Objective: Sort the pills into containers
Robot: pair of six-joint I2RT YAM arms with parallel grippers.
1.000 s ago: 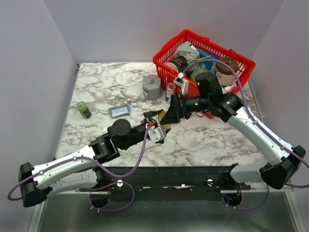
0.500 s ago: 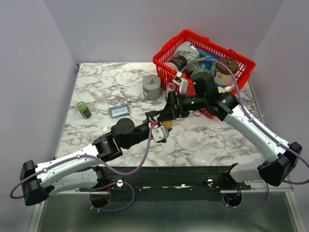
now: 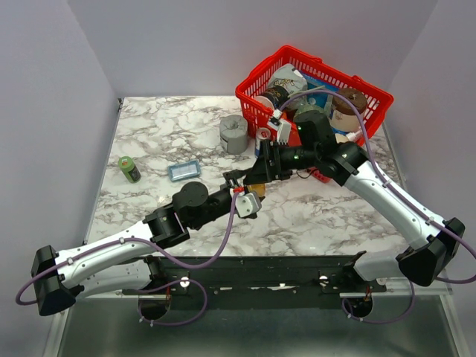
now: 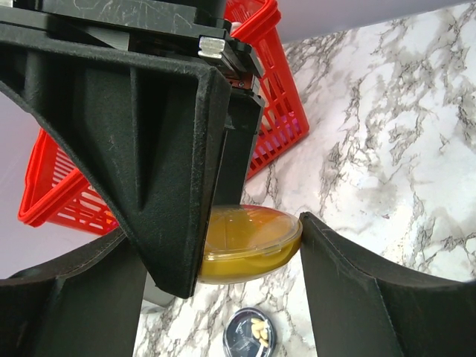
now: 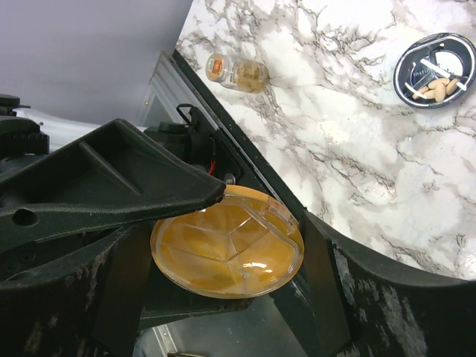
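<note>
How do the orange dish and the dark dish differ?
The orange dish is translucent, the dark dish opaque. The orange dish is up off the table; the dark dish lies on it. Pills show in the dark dish, none in the orange dish. Both are round and shallow.

Tiny white lettering inside silvery dish (image 5: 413,68), unreadable.

Overhead view looks down from behind; both close wrist views apparently share one orange dish (image 5: 227,245).
</note>
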